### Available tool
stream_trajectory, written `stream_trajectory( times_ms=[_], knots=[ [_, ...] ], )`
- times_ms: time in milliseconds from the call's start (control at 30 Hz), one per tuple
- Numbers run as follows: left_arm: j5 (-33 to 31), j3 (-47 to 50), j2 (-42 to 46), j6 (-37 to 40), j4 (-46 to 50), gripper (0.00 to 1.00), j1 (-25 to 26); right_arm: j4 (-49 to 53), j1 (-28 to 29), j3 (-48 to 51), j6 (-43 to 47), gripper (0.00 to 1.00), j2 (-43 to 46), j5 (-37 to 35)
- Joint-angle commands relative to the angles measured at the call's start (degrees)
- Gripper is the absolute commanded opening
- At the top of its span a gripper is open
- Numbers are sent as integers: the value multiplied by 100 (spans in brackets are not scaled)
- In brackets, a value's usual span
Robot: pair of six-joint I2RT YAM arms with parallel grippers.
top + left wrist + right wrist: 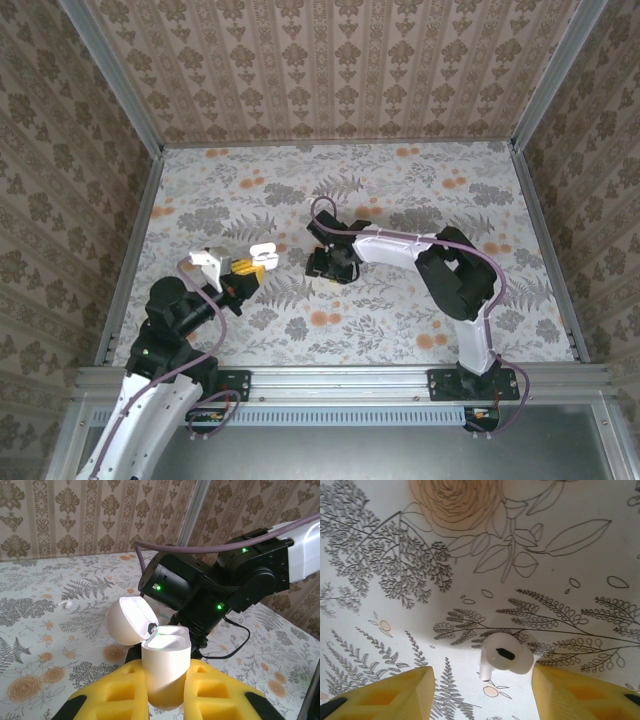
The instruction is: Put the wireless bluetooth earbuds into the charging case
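Note:
My left gripper [167, 675] is shut on the white charging case [165, 665], which stands upright between the yellow pads [120, 690] with its lid [131, 621] swung open to the left. From above, the case [258, 256] is held over the table's left middle. My right gripper [481, 680] is open and points down at the table. One white earbud [505, 656] lies on the cloth between its yellow fingers [400, 692], touching neither. From above that gripper [330, 266] sits just right of the case. A second white earbud [65, 603] lies farther off on the table. Both earbuds are in view.
The table [400, 320] has a floral cloth and is walled by patterned panels on three sides. The right arm's black wrist [200, 595] and purple cable [150, 550] stand close behind the held case. Open cloth stretches to the right and front.

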State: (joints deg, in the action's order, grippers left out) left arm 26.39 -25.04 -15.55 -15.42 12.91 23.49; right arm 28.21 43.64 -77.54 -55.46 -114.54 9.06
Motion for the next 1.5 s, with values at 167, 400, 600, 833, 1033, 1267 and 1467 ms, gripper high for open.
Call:
stream_trajectory(
  times_ms=[167, 400, 600, 833, 1033, 1267, 1467],
  knots=[
    [70, 139, -52, 95, -332, 0, -19, 491, -119, -390, 258, 51, -340, -279],
    [83, 178, -137, 145, -387, 0, -18, 672, -135, -533, 398, 45, -514, -327],
    [127, 183, -193, 176, -420, 0, -20, 861, -180, -713, 490, 46, -682, -394],
    [147, 182, -194, 202, -385, 0, -20, 1061, -198, -914, 588, 48, -648, -605],
    [156, 175, -194, 200, -394, 0, -20, 1170, -173, -1024, 671, 41, -698, -712],
    [200, 188, -194, 180, -370, 0, -19, 1286, -173, -1154, 830, 36, -782, -794],
    [223, 166, -185, 204, -295, 0, -19, 1250, -115, -1185, 1039, 32, -641, -909]
  ],
)
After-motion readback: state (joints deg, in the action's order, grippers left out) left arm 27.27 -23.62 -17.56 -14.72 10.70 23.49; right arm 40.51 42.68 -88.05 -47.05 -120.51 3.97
